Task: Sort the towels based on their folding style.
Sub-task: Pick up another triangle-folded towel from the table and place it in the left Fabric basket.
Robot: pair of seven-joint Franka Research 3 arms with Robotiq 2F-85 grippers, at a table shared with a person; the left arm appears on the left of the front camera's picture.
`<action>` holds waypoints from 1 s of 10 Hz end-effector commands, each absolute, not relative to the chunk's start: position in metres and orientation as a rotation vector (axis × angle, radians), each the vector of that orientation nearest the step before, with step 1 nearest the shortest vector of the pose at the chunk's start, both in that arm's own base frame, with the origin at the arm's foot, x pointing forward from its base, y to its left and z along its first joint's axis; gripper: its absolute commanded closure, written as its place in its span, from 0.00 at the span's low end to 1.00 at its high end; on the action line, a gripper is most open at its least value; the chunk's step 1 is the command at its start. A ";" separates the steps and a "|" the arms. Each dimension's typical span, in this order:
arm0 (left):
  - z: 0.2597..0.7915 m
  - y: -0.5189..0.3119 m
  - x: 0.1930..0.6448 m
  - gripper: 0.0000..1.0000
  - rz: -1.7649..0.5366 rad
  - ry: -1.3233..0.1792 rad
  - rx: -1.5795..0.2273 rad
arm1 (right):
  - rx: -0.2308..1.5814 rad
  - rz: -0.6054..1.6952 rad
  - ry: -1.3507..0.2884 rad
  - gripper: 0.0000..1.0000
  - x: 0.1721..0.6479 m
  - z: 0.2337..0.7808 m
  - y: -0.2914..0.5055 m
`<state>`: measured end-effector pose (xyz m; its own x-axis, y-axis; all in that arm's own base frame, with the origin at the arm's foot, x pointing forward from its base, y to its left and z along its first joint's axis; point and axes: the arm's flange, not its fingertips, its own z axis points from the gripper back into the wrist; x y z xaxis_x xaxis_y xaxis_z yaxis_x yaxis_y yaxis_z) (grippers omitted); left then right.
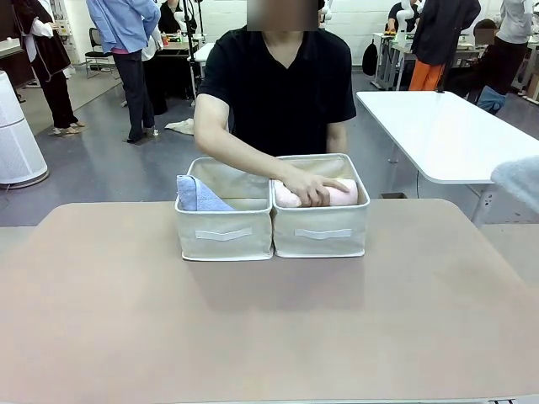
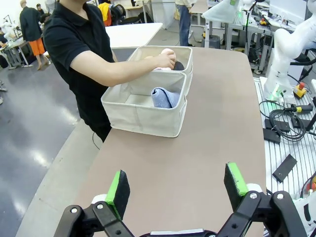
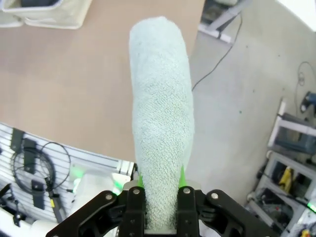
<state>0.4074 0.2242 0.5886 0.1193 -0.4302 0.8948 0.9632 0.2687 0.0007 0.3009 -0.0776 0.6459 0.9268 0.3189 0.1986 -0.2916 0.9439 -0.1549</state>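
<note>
- The right gripper had its jaws clamped on one end of the grey-green towel. The rest of the towel stuck out in front of them, up off the tabletop near its right-hand edge.
- The left gripper hung over bare tabletop with jaws wide apart and nothing between them.
- Both beige baskets sat side by side at the far side. The lavender-blue towel leaned in the left basket.
- The person's hand was resting on the pink roll in the right basket.
- My read: this was mid-carry, with the towel picked up but not dropped off yet.
- Honestly I couldn't make out its fold from the wrist view. It didn't look like a tight roll though, so I'd guess it belonged with the lavender-blue one.
- The next move would need a long reach across to the left basket, getting the towel's end over the rim before letting go.
- It should also steer clear of the person's arm over the neighbouring basket.
</note>
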 end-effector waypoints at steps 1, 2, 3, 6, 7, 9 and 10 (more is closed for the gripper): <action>0.590 0.225 0.406 0.00 -1.160 -0.945 -0.719 | -0.103 0.406 -0.223 1.00 0.325 0.660 -0.043; 0.590 0.225 0.406 0.00 -1.160 -0.945 -0.719 | -0.107 0.450 -0.207 1.00 0.337 0.661 -0.022; 0.590 0.225 0.406 0.00 -1.160 -0.945 -0.719 | -0.119 0.479 -0.191 1.00 0.348 0.660 -0.002; 0.590 0.225 0.406 0.00 -1.160 -0.945 -0.719 | -0.138 0.524 -0.168 1.00 0.366 0.654 0.041; 0.590 0.225 0.406 0.00 -1.160 -0.945 -0.719 | -0.107 0.520 -0.183 1.00 0.369 0.652 0.046; 0.590 0.225 0.406 0.00 -1.160 -0.945 -0.719 | -0.148 0.542 -0.166 1.00 0.364 0.648 0.039; 0.590 0.225 0.406 0.00 -1.160 -0.945 -0.719 | -0.148 0.542 -0.166 1.00 0.364 0.648 0.039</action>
